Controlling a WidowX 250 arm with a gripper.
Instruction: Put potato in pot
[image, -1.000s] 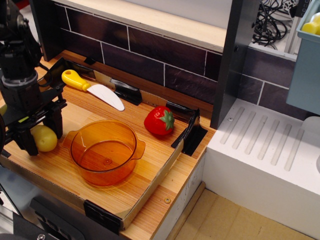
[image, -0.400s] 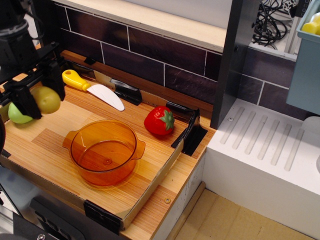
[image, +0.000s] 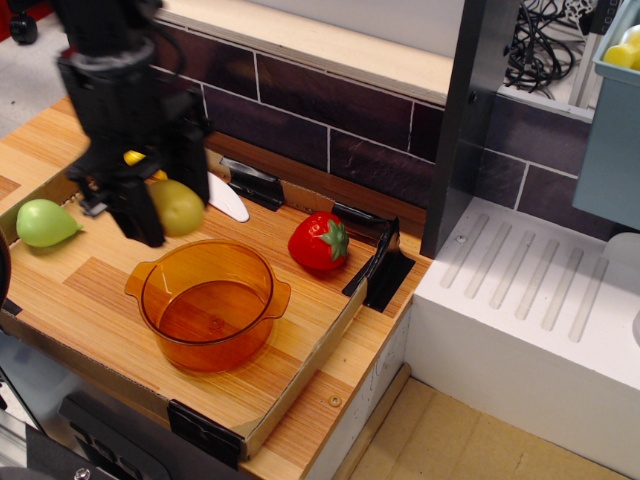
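On the wooden table (image: 110, 330) before a dark tiled wall, the small yellow-olive rounded potato (image: 179, 207) is pinched in the black pincer (image: 166, 208), held above the translucent orange round pot (image: 209, 304). A light green pear-shaped toy (image: 43, 222) is seen to the left.

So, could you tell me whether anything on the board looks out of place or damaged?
Nothing stands out. The gripper holds the potato above the board, near the pot, which sits upright and empty. The strawberry, pear and knife lie intact on the wood.
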